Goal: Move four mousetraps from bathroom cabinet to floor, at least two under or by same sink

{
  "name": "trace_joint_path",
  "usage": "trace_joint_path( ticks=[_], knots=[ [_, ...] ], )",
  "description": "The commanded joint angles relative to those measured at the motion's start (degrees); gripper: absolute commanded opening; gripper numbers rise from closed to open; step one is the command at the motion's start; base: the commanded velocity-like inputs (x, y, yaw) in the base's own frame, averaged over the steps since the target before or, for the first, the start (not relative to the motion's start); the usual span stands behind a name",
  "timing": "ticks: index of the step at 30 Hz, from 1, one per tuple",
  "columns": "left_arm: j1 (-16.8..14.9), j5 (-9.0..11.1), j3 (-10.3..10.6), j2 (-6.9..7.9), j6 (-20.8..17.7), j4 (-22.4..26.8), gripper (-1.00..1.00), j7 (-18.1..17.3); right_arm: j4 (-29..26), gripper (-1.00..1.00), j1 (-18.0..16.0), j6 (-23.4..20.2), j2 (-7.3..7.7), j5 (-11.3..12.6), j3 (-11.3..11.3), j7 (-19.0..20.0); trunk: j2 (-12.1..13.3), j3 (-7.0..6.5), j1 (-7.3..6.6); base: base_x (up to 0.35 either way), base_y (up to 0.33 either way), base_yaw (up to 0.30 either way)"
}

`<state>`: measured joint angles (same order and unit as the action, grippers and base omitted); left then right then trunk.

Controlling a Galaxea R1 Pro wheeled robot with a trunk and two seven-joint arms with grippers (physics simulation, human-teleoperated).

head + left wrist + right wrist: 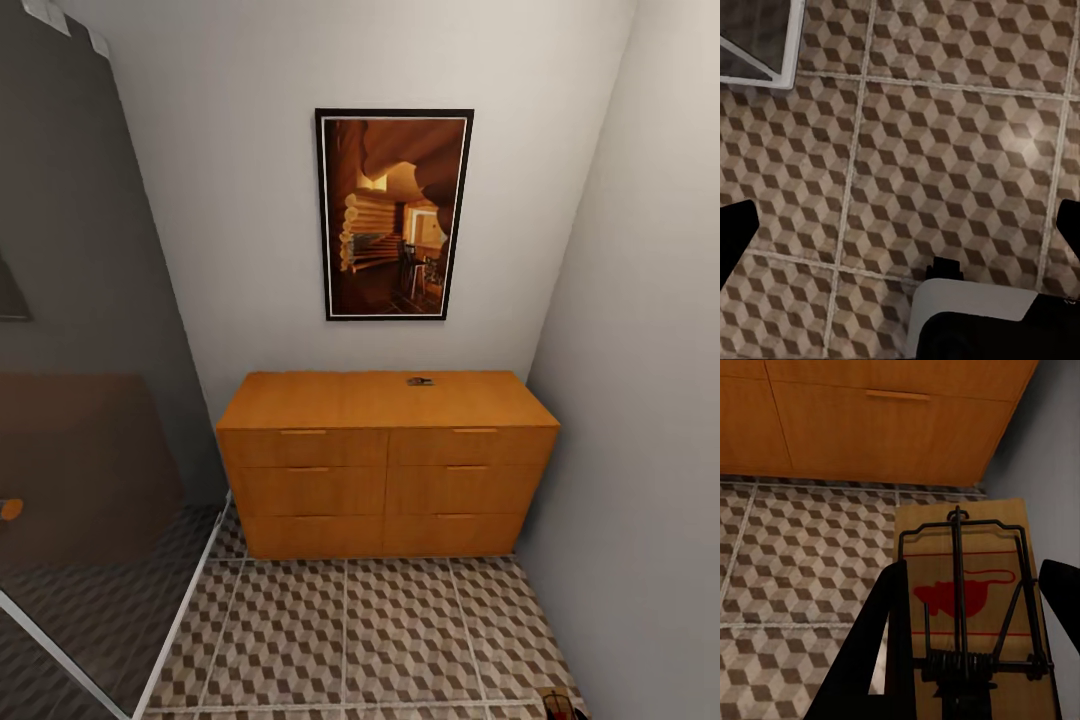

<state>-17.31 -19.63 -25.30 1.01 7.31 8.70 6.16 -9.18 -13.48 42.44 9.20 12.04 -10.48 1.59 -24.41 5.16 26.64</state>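
Mousetraps are the concern here, and one mousetrap (pixel 971 607) sits between the jaws of the right gripper (pixel 971 660), which are closed on its wooden board; its black spring bar and red mouse picture face the right wrist camera. It hangs low, over the bathroom floor (pixel 802 562) near the foot of the cabinet (pixel 870 427), close to the grey wall. In the head view, the tip of this gripper and trap shows at the bottom right corner (pixel 560 705).

A second mousetrap (pixel 420 381) lies on the cabinet's flat top (pixel 385 400), toward its back edge, as a small dark shape whose details are too small to make out. All drawers look shut.

The left gripper (pixel 900 232) points down at the cube-patterned tiles with its jaws spread wide and nothing between them; a white frame corner (pixel 784 56) lies nearby.

No trap rests on the floor in these pictures, and no sink appears. My judgement: the task is at an early or middle stage. The held trap needs to be set down, the one on top fetched, and the other two cannot be accounted for from here.
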Motion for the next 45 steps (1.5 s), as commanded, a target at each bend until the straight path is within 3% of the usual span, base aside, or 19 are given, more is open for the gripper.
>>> trace_joint_path(
  ticks=[1,6,7,11,12,14,18,20,23,45],
  knots=[
    [-0.1,-0.6,-0.3,-0.02,-1.8,1.9,1.0,0.1,0.0,-1.0,-0.1,0.2,0.03,0.6,-0.4,0.2,-0.1,0.13,0.03,0.0,0.0,0.0],
    [-1.0,-0.5,-0.2,-1.87,-17.9,17.1,1.0,-0.6,0.0,-1.0,-0.1,0.2,0.03,0.7,-0.3,0.2,-0.1,0.13,0.03,0.0,0.0,0.0],
    [-2.0,-0.5,-0.1,-2.51,-22.8,21.7,1.0,-1.6,0.0,-1.0,-0.1,0.2,0.05,0.8,-0.3,0.2,-0.1,0.13,0.03,0.0,0.0,0.0],
    [-5.4,-0.6,0.1,-3.2,-31.7,27.3,1.0,-4.7,0.0,-1.0,-0.1,0.2,0.06,0.8,-0.3,0.2,-0.1,0.13,0.03,0.0,0.0,0.0],
    [-7.2,-0.6,0.2,-3.71,-35.4,28.3,1.0,-5.5,0.0,-1.0,-0.1,0.1,0.05,0.8,-0.3,0.2,-0.1,0.13,0.03,0.0,0.0,0.0],
    [-7.8,-0.6,0.3,-4.01,-36.5,28.6,1.0,-5.7,0.0,-1.0,-0.1,0.1,0.04,0.8,-0.3,0.2,-0.1,0.13,0.03,0.0,0.0,0.0],
    [-8.7,-0.9,2.8,-5.48,-38.0,29.1,1.0,-6.0,0.0,-1.0,-0.1,0.1,0.03,0.8,-0.3,0.2,-0.1,0.13,0.03,0.0,0.0,0.0],
    [-8.8,-0.9,5.7,-5.97,-38.4,29.3,1.0,-6.1,0.0,-1.0,-0.1,0.1,0.04,0.8,-0.3,0.2,-0.1,0.13,0.03,0.0,0.0,-0.016],
    [-8.9,-0.9,6.9,-6.14,-38.5,29.3,1.0,-6.1,0.0,-1.0,-0.1,0.2,0.05,0.8,-0.3,0.2,-0.1,-0.01,0.03,0.0,0.0,-0.072],
    [-8.9,-0.8,7.6,-6.11,-38.4,29.2,1.0,-6.1,0.0,-1.0,-0.1,0.1,0.03,0.7,-0.4,0.2,-0.1,-1.29,0.03,0.0,0.0,-0.026]
  ],
)
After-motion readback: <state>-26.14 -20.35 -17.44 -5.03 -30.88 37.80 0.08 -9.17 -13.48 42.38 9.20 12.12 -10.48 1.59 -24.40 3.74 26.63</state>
